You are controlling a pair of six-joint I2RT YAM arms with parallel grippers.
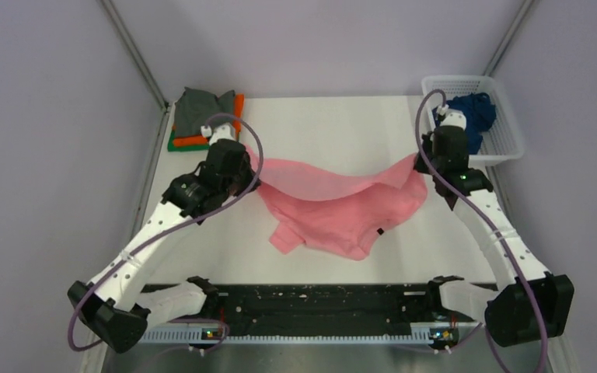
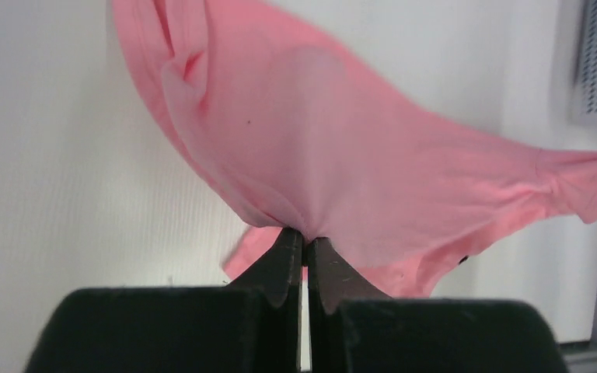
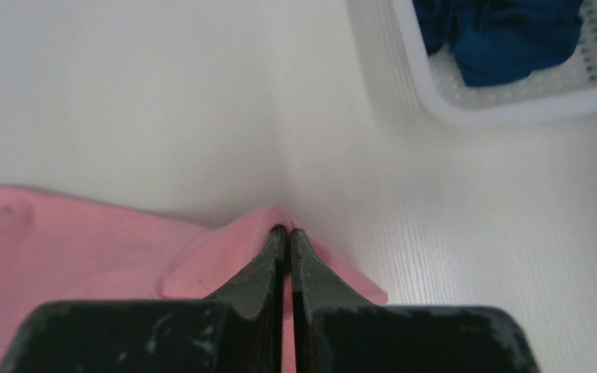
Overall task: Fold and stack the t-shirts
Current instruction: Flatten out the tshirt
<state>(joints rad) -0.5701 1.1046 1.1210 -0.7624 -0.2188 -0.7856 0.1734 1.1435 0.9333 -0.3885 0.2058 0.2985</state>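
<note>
A light pink t-shirt (image 1: 334,206) hangs stretched between my two grippers over the middle of the table, its lower part resting on the table. My left gripper (image 1: 246,155) is shut on the shirt's left edge; in the left wrist view the gripper (image 2: 305,237) pinches the pink cloth (image 2: 334,155). My right gripper (image 1: 420,162) is shut on the right edge; in the right wrist view the gripper (image 3: 288,230) pinches a pink fold (image 3: 218,256). A dark blue t-shirt (image 1: 470,115) lies in the basket. Folded grey (image 1: 202,109), orange (image 1: 237,109) and green (image 1: 177,144) t-shirts are stacked at the back left.
A white lattice basket (image 1: 505,144) stands at the back right, also in the right wrist view (image 3: 466,97). The white table (image 1: 334,124) has metal frame posts at its back corners. A black rail (image 1: 319,303) runs along the near edge.
</note>
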